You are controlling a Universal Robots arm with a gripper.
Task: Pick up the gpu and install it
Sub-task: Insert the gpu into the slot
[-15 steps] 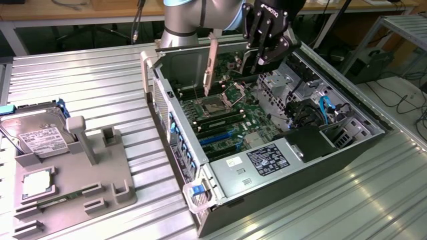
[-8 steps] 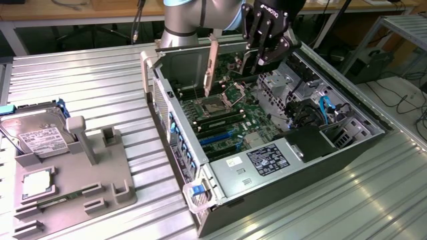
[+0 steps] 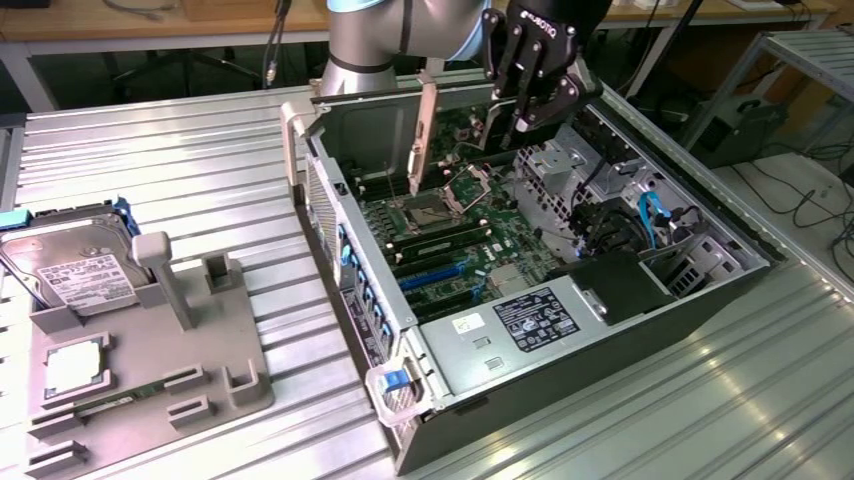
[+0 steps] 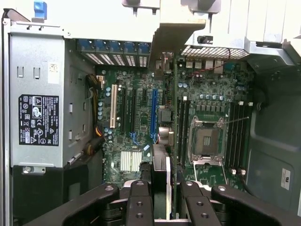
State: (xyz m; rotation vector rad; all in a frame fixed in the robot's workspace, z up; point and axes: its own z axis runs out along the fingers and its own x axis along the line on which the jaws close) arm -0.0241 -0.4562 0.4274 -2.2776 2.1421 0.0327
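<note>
Jaws: clamped on the gpu (image 4: 162,170), one black finger on each face of the thin card, which stood on edge between them.
Gripper (image 3: 531,118): hung over the open computer case (image 3: 694,265), pointing down into it.
Gpu position: held in the air above the motherboard (image 4: 136,141) and seated in no slot. It reached away from the fingers toward the slotted rear wall (image 4: 113,52).
Bracket (image 3: 423,135): sat on the card's far end as a long pale strip hanging down, close to the rear wall but not yet in an opening.
Line-up: the card's lower edge appeared to run just beside the blue slot (image 4: 153,113), on the side nearer the CPU socket (image 4: 207,141). From that height I could not tell whether it was truly offset.
Risk, missed slot: if the edge came down beside the connector and not in it, it would likely land on the small heatsink (image 4: 163,115) or the parts around it and be forced.
Risk, bracket: its tip could catch on the rear wall and tip the card.
Risk, grip: the card was gripped at one end only, so any push at the bracket end could probably swing it between the fingers.
Risk, neighbours: a sideways drift could bring the card against the memory slots (image 4: 181,125) beside the socket.
</note>
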